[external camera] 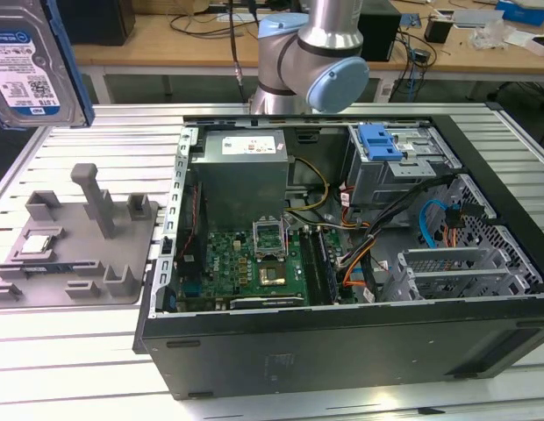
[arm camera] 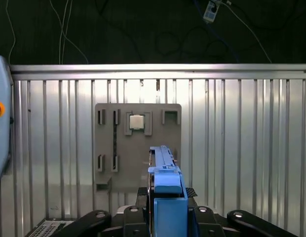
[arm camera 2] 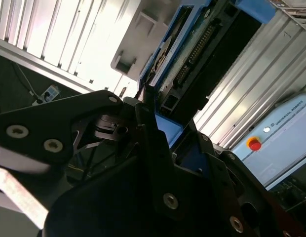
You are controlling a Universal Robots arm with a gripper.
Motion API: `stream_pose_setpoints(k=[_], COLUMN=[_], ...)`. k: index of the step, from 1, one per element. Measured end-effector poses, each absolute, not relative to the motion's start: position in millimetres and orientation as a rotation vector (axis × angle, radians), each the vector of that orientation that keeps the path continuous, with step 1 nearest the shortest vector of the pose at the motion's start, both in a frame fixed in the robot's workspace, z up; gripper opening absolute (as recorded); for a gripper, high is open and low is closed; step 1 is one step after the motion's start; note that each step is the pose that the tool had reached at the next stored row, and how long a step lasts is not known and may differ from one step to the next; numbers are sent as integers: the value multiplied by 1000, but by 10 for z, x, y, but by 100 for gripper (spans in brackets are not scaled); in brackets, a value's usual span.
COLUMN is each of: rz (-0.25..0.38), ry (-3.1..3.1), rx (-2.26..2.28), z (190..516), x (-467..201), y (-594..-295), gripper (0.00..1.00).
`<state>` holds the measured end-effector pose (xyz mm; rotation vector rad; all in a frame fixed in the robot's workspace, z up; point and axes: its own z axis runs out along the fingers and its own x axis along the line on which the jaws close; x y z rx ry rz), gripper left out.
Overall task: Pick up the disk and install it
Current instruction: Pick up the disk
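Hand (arm camera: 167, 222): closed on one short end of the disk (arm camera: 164, 170), carrying it clear of the desk (external camera: 88, 368). The disk's long axis runs straight out from the hand, with a blue-railed edge turned to the first wrist view, so the drive lies directly ahead of the grip, not beside it. Beyond it in that view sits the grey fixture tray (arm camera: 106, 177), with the processor chip (arm camera: 136, 121) seated in a pocket. In the exterior view the disk hangs high at the exterior view's left, on the tray side. The open computer case (external camera: 342, 360) lies toward the exterior view's right. Its drive cage (external camera: 404, 171), with the blue latch (external camera: 380, 140) on top, stands well apart from the disk.
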<state>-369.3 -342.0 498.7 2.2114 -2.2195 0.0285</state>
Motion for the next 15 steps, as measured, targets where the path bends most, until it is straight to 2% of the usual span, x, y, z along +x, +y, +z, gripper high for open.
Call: stream_pose_setpoints(k=[15], rz=[28], ry=[-2219], rx=[2211], z=[5014], x=[-2945], y=[-3849], gripper=[37])
